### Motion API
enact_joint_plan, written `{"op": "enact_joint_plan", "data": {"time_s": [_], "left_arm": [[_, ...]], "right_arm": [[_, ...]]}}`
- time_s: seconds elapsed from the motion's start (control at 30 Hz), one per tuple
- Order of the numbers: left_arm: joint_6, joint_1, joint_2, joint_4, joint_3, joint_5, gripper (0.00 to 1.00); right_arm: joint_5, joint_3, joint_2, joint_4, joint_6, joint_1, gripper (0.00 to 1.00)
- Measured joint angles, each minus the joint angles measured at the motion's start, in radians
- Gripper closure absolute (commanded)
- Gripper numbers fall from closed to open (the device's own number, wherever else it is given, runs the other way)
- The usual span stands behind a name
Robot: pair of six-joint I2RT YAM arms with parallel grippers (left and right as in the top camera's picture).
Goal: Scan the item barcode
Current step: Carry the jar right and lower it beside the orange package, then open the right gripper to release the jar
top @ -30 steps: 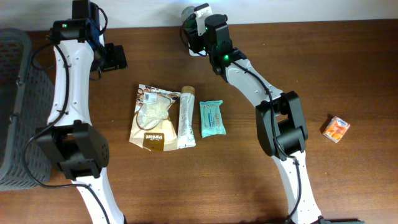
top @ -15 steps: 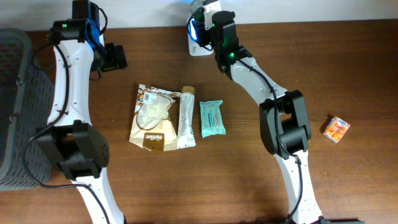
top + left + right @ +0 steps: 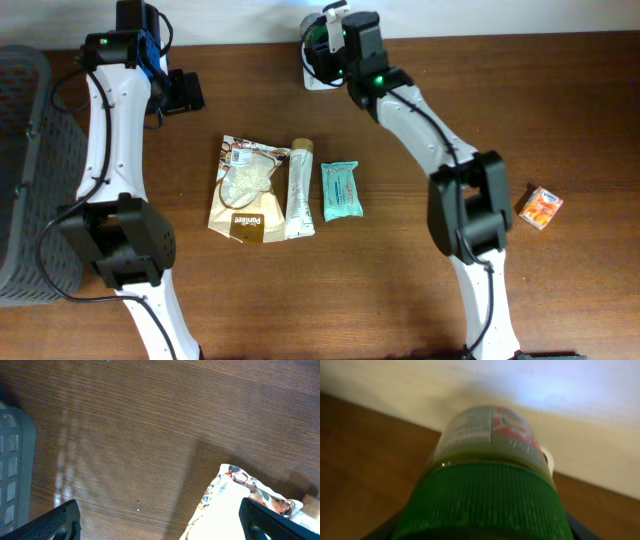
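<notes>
My right gripper [image 3: 332, 42] is at the table's back edge, shut on a jar [image 3: 315, 28] with a ribbed green lid [image 3: 485, 500]. In the right wrist view the jar [image 3: 490, 440] fills the frame, its label pointing away towards the pale wall. The jaws grip the lid's sides and barely show. A white device [image 3: 318, 80] lies on the table just below the jar. At the far left my left gripper [image 3: 185, 92] hovers wide open over bare wood [image 3: 125, 450], holding nothing. A printed pouch [image 3: 235, 505] lies by its right finger.
A tan pouch [image 3: 245, 185], a white tube [image 3: 299, 190] and a teal packet [image 3: 340, 190] lie side by side mid-table. A small orange box [image 3: 540, 207] sits at the right. A grey basket [image 3: 20, 170] stands at the left edge.
The right arm has shifted the jar slightly right and up, above the white device. The left arm has stayed still.
</notes>
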Motion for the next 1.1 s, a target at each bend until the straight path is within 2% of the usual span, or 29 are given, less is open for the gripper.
{"op": "enact_joint_plan", "data": {"time_s": [0.23, 0.43, 0.5, 0.7, 0.9, 1.03, 1.1], "left_arm": [[0.000, 0.000, 0.000, -0.001, 0.000, 0.000, 0.01], [0.000, 0.000, 0.000, -0.001, 0.000, 0.000, 0.01], [0.000, 0.000, 0.000, -0.002, 0.000, 0.000, 0.01], [0.000, 0.000, 0.000, -0.001, 0.000, 0.000, 0.01], [0.000, 0.000, 0.000, -0.001, 0.000, 0.000, 0.01], [0.000, 0.000, 0.000, -0.001, 0.000, 0.000, 0.01], [0.000, 0.000, 0.000, -0.001, 0.000, 0.000, 0.01]], "right_arm": [[-0.039, 0.008, -0.246, -0.558, 0.008, -0.032, 0.89], [-0.052, 0.012, -0.285, -0.977, 0.031, -0.155, 0.91], [-0.055, 0.011, -0.282, -1.064, 0.039, -0.206, 0.90], [-0.032, -0.065, -0.280, -1.108, 0.053, -0.358, 0.88], [0.019, -0.259, -0.278, -1.027, 0.103, -0.526, 0.87], [0.039, -0.320, -0.278, -0.993, 0.131, -0.624, 0.85], [0.047, -0.330, -0.278, -0.986, 0.134, -0.662, 0.79]]}}
